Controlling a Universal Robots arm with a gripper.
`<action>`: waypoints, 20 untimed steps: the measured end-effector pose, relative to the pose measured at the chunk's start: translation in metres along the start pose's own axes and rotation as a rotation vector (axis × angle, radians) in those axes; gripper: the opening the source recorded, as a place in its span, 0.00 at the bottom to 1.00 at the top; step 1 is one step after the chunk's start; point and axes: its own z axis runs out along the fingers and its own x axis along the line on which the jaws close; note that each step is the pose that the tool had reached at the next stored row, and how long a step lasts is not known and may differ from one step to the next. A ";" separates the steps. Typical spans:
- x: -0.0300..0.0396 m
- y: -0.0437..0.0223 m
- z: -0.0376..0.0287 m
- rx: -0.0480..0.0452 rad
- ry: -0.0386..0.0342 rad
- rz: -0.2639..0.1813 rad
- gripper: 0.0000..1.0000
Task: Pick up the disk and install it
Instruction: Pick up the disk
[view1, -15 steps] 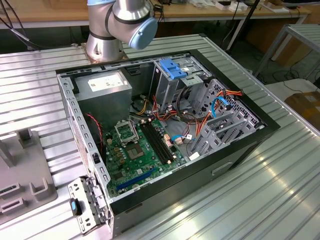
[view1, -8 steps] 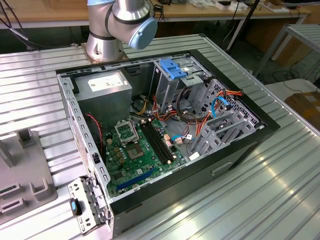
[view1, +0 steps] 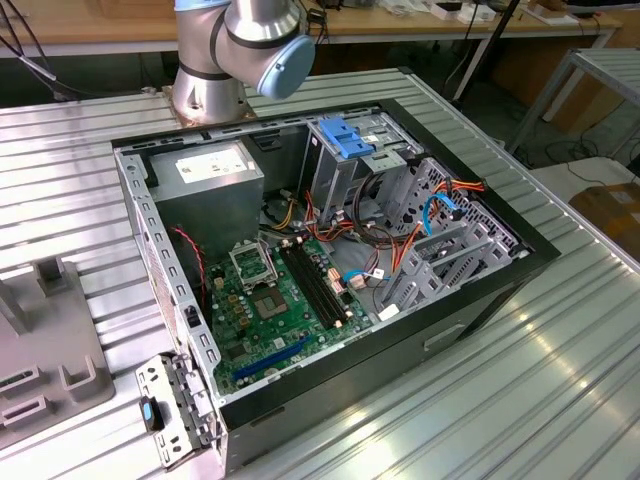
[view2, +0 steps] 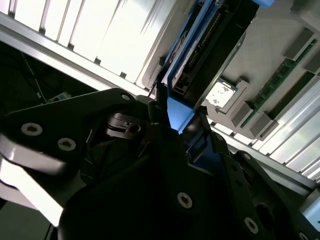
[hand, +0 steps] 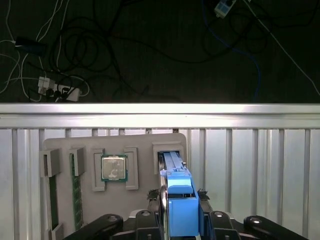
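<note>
On the grey parts tray (view1: 50, 320), at 8 o'clock from the PC case (view1: 400, 350) in the exterior view, my fingers (hand: 202, 195) grip the disk (hand: 181, 210), edgewise in its slot; I'd say lift and install not yet done.

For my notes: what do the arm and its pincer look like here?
The arm is silver-grey metal with rounded joints and a light blue joint cap. The pincer is matte black, built of flat linked plates dotted with silver screw heads.
</note>
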 end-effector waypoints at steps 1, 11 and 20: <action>0.0000 0.0000 0.0000 -0.0001 0.0000 0.000 0.37; 0.0000 -0.0001 -0.0025 0.0000 -0.0005 -0.020 0.37; -0.0003 -0.0015 -0.0780 0.0000 -0.0004 -0.020 0.37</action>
